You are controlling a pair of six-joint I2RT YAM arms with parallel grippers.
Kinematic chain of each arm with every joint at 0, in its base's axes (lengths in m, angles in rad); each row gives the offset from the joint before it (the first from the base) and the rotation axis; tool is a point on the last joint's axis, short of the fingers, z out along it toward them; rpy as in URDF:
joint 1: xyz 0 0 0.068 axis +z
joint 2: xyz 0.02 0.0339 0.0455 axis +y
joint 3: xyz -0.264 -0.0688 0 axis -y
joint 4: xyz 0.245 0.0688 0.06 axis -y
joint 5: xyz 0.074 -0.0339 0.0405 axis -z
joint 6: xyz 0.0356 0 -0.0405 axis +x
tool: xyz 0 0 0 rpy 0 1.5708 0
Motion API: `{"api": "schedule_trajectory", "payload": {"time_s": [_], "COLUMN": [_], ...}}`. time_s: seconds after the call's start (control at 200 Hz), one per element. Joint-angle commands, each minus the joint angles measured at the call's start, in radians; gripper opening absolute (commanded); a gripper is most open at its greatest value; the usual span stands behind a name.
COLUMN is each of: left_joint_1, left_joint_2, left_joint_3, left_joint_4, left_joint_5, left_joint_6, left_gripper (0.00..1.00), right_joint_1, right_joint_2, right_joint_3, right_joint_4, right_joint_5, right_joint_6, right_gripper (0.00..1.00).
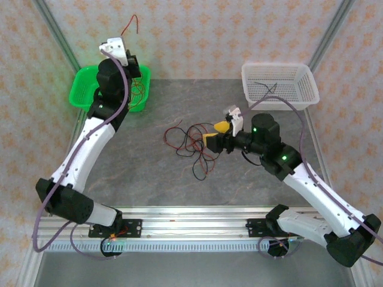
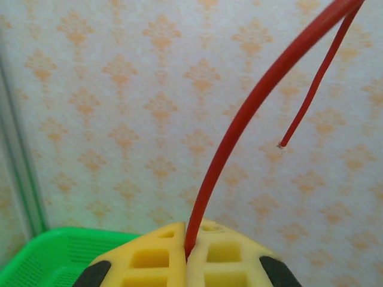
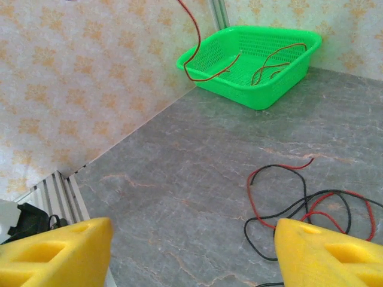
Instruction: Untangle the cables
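Locate the tangle of red and black cables (image 1: 192, 146) loose on the grey table (image 1: 149, 185), near its middle. Note the right gripper (image 1: 215, 133) raised at the tangle's right edge, yellow jaws standing well apart with nothing between them. From the right wrist view, read the tangle (image 3: 311, 209) as lying ahead of and toward the right-hand finger, not centred in the gap of the right gripper (image 3: 191, 251). Treat the tangle as having no single long axis: overlapping loops, spread roughly from far left to near right in the top view, with one loop trailing toward the near edge.

Find the left gripper (image 2: 188, 242) raised above the green basket (image 1: 84, 89), at the far left corner, well apart from the tangle. Confirm jaws closed on a single red cable (image 2: 239, 125), which rises from between the fingers, arcs over and hangs back down to a free end. Expect the red strands already in the green basket (image 3: 251, 98) to be sorted pieces.

Judge the right arm much the nearer for the next pick. Shift toward the loops before closing, and select one strand; closing on crossed strands risks dragging the whole bundle. Observe the white basket (image 1: 305, 89) at the far right, a dark strand inside. Nothing between claw and tangle.
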Motion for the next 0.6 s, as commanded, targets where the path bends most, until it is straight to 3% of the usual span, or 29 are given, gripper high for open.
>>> {"api": "schedule_trajectory", "payload": {"time_s": [0.0,0.32,0.596], "left_joint_1": [0.05,0.23,0.292], "left_joint_2": [0.055,0.239,0.411], "left_joint_3": [0.041,0.121,0.117], "left_joint_4": [0.169,0.332,0.454], "left_joint_5": [-0.042,0.052,0.076], "left_joint_6": [0.077,0.08,0.086], "left_gripper": [0.0,0.0,0.0], "right_joint_1": [0.019,0.049,0.051], "right_joint_2": [-0.027,-0.027,0.022], "right_joint_3": [-0.042,-0.129,-0.148], "right_joint_4": [0.091,0.119,0.132], "right_joint_5": [0.038,0.065,0.074], "right_joint_6": [0.065,0.123,0.142], "right_gripper": [0.71,0.71,0.71]}}
